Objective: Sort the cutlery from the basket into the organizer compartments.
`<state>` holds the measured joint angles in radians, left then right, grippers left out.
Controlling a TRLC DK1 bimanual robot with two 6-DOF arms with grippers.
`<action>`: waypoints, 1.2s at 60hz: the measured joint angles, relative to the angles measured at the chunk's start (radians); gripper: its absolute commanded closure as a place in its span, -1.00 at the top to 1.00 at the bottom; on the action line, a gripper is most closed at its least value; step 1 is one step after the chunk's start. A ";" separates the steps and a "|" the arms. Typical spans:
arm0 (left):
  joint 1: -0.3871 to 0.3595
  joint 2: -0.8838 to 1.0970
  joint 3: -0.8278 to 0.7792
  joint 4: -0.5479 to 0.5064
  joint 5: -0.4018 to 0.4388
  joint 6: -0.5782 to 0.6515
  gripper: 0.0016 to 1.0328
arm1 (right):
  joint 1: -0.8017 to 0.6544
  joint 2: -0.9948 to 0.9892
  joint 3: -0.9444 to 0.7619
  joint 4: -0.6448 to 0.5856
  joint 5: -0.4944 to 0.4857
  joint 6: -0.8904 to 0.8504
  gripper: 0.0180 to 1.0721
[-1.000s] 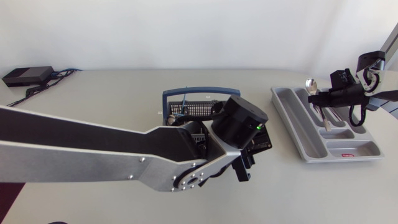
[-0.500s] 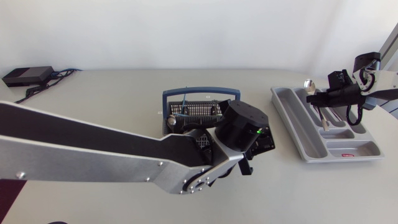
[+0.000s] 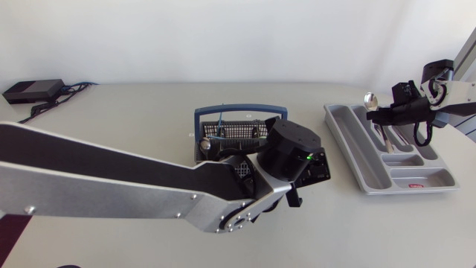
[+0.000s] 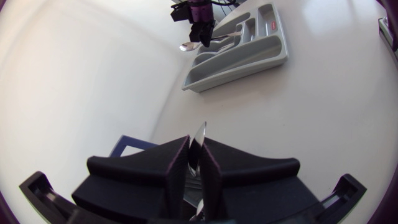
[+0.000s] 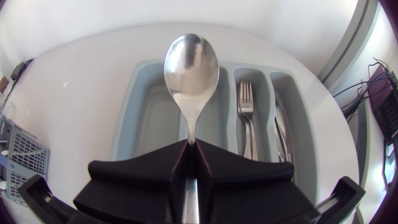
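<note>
A small red and white label [image 3: 418, 181] is seen in the near cross compartment of the grey cutlery organizer [image 3: 349, 141], which is placed at the right side of the table; its print is too small to be read. The right gripper [image 5: 189, 155] is closed on the handle of a spoon [image 5: 191, 65], which is clamped from both sides. The bowl of the spoon is pointed ahead of the fingers and is held above the far part of the organizer, over the divider next to its wide compartment. A fork [image 5: 246, 112] is laid in the narrow compartment to the right of the spoon. The left gripper [image 4: 194, 162] is held over the right part of the black mesh basket [image 3: 223, 130] with a blue handle, in the middle of the table. Its fingers are almost closed on a thin metal piece of cutlery [image 4: 200, 134], seen edge-on; its kind cannot be told.
</note>
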<state>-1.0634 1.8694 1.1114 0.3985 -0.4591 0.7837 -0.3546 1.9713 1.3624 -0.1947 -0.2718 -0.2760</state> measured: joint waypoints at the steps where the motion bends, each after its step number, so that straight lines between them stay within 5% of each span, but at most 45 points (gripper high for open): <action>1: 0.000 0.000 0.000 0.002 -0.003 0.002 -0.93 | 0.000 0.001 0.001 -0.001 0.000 0.000 -0.79; 72: 0.048 -0.281 -0.092 0.019 0.008 -0.024 -0.93 | 0.034 0.209 0.185 -0.019 0.087 0.022 -0.77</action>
<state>-1.0153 1.5887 1.0199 0.4171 -0.4507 0.7597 -0.3206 2.1799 1.5471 -0.2134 -0.1852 -0.2539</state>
